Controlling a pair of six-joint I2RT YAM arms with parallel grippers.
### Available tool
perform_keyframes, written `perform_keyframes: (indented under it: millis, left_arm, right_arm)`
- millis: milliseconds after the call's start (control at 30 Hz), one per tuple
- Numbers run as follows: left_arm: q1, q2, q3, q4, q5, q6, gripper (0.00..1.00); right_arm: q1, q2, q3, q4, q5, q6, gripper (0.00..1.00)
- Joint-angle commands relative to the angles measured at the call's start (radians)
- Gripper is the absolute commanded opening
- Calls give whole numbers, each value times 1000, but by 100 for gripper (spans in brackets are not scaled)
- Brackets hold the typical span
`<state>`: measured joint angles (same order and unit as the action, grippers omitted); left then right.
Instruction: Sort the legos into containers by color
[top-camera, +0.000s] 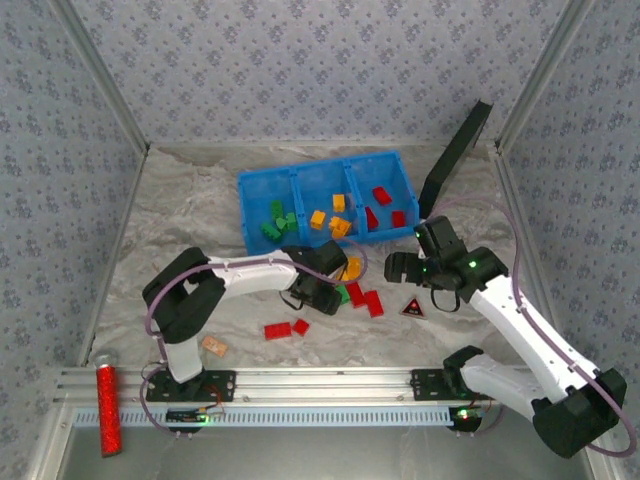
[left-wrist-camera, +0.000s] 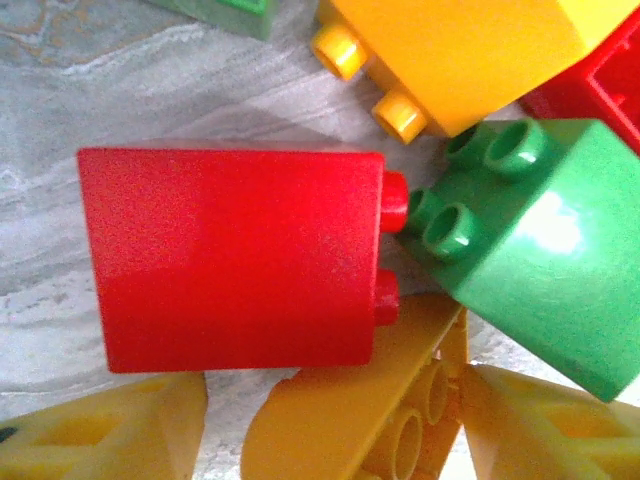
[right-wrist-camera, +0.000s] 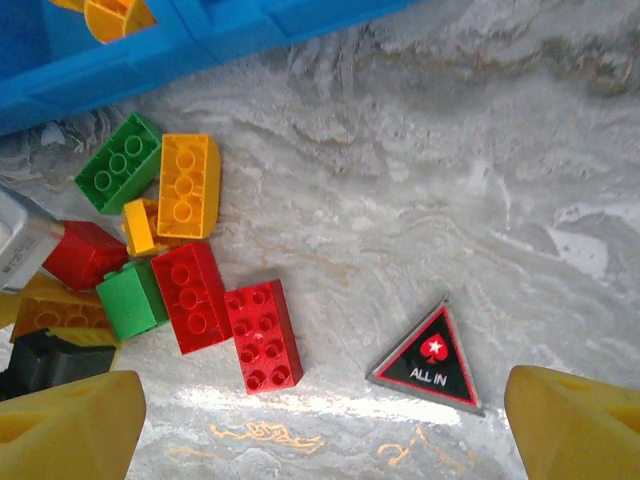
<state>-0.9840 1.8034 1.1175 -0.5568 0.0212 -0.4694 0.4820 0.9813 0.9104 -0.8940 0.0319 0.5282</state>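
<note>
Legos (top-camera: 352, 292) lie partly sorted in the blue bin (top-camera: 262, 182), the remainder piled on the tabletop (top-camera: 200, 230) just in front of it. Risk: the red brick (left-wrist-camera: 235, 258) below the left pincer (top-camera: 318, 292) touches a green brick (left-wrist-camera: 540, 250) at the studs, and an orange brick (left-wrist-camera: 350, 420) lies between the fingers; closing here could drag or lift two colours together. Left pincer: fingers apart, nothing clamped. Right pincer (right-wrist-camera: 320, 425): spread wide, empty, hovering near the pile.

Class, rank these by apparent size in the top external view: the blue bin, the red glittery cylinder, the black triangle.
1. blue bin
2. red glittery cylinder
3. black triangle
No two look alike in size.
</note>
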Motion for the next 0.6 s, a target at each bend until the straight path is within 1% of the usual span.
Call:
perform_keyframes:
  millis: [0, 200, 267, 433, 567]
  left_arm:
    - [-8, 30, 23, 1, -10, 11, 62]
    - [-8, 21, 9, -8, 2, 3, 47]
    - [-8, 13, -1, -6, 2, 0, 42]
    - [-7, -23, 10, -32, -18, 6, 30]
    - [9, -79, 73, -88, -40, 31, 25]
  right_arm:
    - [-4, -6, -23, -1, -39, 61, 94]
    - [6, 11, -76, 35, -97, 92, 93]
    - [20, 16, -100, 50, -108, 128, 93]
    - [65, 34, -148, 68, -105, 170, 92]
    - [101, 67, -168, 85, -98, 166, 92]
